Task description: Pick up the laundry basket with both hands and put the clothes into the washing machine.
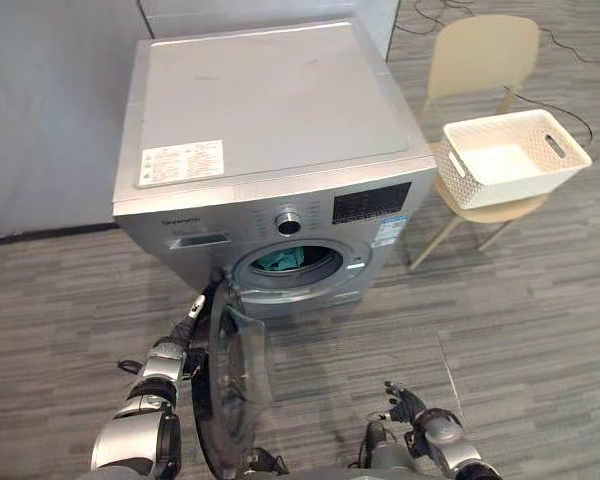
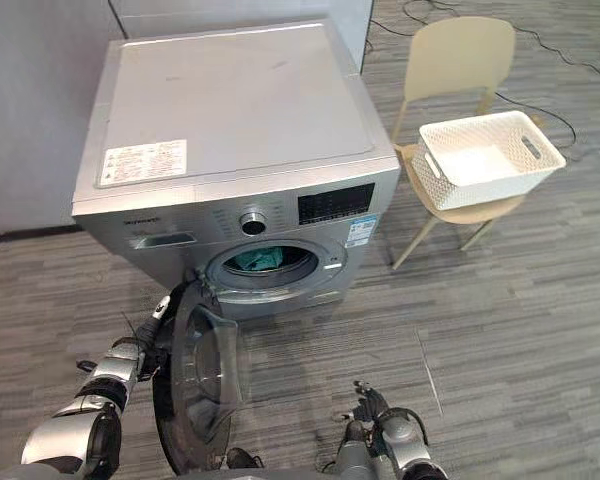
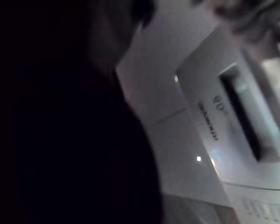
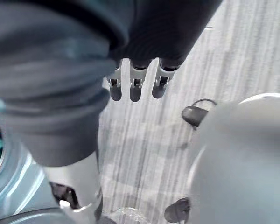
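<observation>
Hanging open, door (image 1: 235,385); left robot hand (image 1: 188,320) beside.

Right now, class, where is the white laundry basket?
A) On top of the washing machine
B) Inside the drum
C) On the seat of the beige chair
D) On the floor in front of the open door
C: the white laundry basket rests on the seat of the beige chair, which stands on the floor to the right of the washing machine.
</observation>
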### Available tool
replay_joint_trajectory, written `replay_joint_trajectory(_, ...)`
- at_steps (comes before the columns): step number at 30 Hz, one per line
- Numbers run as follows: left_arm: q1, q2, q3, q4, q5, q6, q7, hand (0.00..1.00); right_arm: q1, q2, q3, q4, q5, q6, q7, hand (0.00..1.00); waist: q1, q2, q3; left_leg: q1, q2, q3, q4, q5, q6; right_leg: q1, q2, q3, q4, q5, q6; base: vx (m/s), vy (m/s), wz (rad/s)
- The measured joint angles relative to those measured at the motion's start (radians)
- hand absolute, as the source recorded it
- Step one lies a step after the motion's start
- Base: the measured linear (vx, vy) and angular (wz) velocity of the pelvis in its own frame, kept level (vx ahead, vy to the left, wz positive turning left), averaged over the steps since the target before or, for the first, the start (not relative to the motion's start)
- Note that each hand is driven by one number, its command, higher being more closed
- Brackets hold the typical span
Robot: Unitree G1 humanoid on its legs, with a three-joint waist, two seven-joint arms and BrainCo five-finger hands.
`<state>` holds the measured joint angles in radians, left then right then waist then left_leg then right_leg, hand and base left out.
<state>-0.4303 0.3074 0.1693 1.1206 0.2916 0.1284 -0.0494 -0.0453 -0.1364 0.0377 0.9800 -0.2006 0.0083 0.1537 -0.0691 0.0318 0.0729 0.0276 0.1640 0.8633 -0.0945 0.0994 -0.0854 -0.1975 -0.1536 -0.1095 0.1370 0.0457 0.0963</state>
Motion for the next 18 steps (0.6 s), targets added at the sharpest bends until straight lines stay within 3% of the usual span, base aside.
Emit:
replay_joint_trajectory(2, -0.024, 0.003, -0.076, 0.000, 0.001, 0.018, 0.027, 0.00, 0.003, -0.005, -0.025, 0.043, -0.006, 0.002, -0.001, 0.00, 0.000, 0.001, -0.001, -0.005, -0.010, 0.000, 0.000, 0.000, 0.000, 0.002, -0.007, 0.003, -0.026, 0.028, 0.007, -0.02, -0.039, -0.12)
replay_joint_trajectory(4, -0.085, 0.002, -0.258, -0.013, 0.031, 0.042, 0.074, 0.00, 0.003, -0.007, -0.019, 0.049, -0.007, 0.010, -0.004, 0.00, -0.006, 0.002, 0.000, -0.014, -0.025, -0.007, 0.000, -0.009, 0.014, 0.006, -0.019, 0.000, -0.064, 0.082, 0.018, -0.05, 0.022, -0.02)
replay_joint_trajectory(9, -0.112, 0.001, -0.467, -0.063, 0.030, 0.064, 0.153, 0.00, 0.012, 0.039, 0.003, -0.028, -0.005, 0.012, -0.024, 0.00, -0.007, 0.000, 0.001, -0.022, -0.058, -0.005, 0.000, -0.070, 0.047, 0.006, -0.049, -0.011, -0.077, 0.084, 0.025, -0.09, 0.036, 0.05)
replay_joint_trajectory(15, -0.067, -0.005, -0.633, -0.199, -0.017, 0.072, 0.185, 0.00, 0.016, 0.078, 0.021, -0.132, 0.012, 0.006, -0.055, 0.00, 0.002, -0.051, 0.001, -0.047, -0.104, -0.016, 0.000, -0.099, 0.070, -0.003, -0.098, -0.039, -0.082, 0.087, 0.051, -0.09, -0.008, 0.13)
replay_joint_trajectory(17, -0.063, -0.050, -0.642, -0.243, -0.052, 0.071, 0.183, 0.00, 0.012, 0.093, 0.042, -0.144, 0.045, 0.000, -0.069, 0.00, 0.006, -0.078, -0.006, -0.093, -0.110, -0.052, 0.000, -0.087, 0.088, -0.017, -0.110, -0.084, -0.083, 0.087, 0.051, -0.01, -0.095, 0.55)
replay_joint_trajectory(18, -0.064, -0.082, -0.643, -0.263, -0.064, 0.049, 0.165, 0.00, 0.007, 0.095, 0.062, -0.144, 0.053, 0.000, -0.069, 0.00, 0.006, -0.092, -0.010, -0.123, -0.110, -0.084, 0.000, -0.074, 0.105, -0.021, -0.113, -0.118, -0.087, 0.087, 0.050, 0.02, -0.094, 0.66)
